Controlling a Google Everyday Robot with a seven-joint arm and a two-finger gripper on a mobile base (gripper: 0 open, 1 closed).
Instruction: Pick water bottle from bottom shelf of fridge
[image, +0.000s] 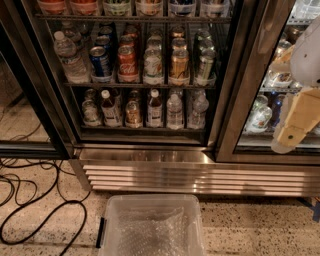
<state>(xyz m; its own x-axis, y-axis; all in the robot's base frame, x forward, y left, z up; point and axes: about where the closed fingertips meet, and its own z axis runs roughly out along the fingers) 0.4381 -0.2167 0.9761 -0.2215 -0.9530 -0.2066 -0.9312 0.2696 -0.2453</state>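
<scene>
Camera view: we find the end effector (290, 135) held aside, probably to leave the fridge (226, 100) unobstructed; we cannot tell its state. The water bottle (174, 112) stands on the bottom shelf (145, 128), to its left.

Pincer (286, 141) at right before glass door (274, 100), fridge (150, 172) doorway seemingly open, water bottle (174, 111) flanked by bottles (154, 107)

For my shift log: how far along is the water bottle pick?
Done: the fridge door looks open. In hand: the gripper hangs at right, before the neighbouring door, away from the bottom shelf. Left: the reach, grasp and lift, since the water bottle stands on that shelf untouched.
</scene>
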